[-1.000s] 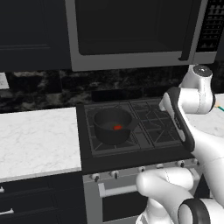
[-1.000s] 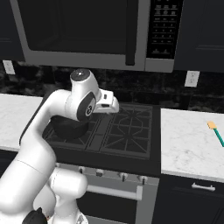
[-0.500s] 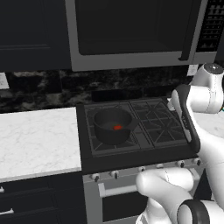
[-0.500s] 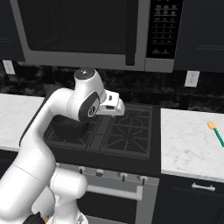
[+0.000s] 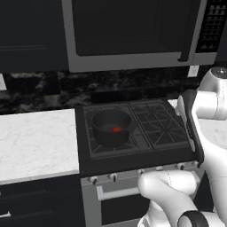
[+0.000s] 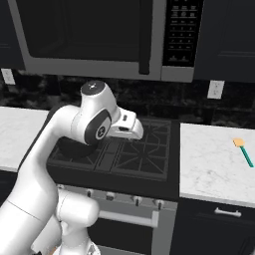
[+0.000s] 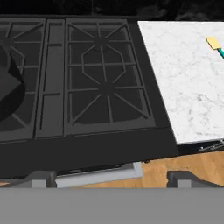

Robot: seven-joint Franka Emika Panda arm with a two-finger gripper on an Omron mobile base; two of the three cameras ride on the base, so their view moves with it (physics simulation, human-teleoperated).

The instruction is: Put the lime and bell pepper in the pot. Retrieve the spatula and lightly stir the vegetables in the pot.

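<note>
I am watching the pot (image 5: 111, 127) sitting on the stove's (image 6: 149, 172) front left burner, with the red bell pepper (image 5: 116, 129) lying inside it; I cannot make out the lime. My gripper (image 7: 111, 178) is hanging wide open above the stove's front edge, gripping nothing. The spatula (image 6: 243, 150) is lying flat on the marble counter (image 6: 211, 164) right of the stove, well apart from the pot, blade toward the wall. A microwave (image 5: 133, 33) is hanging overhead. The right burners and bare counter are lying between hand and spatula.
</note>
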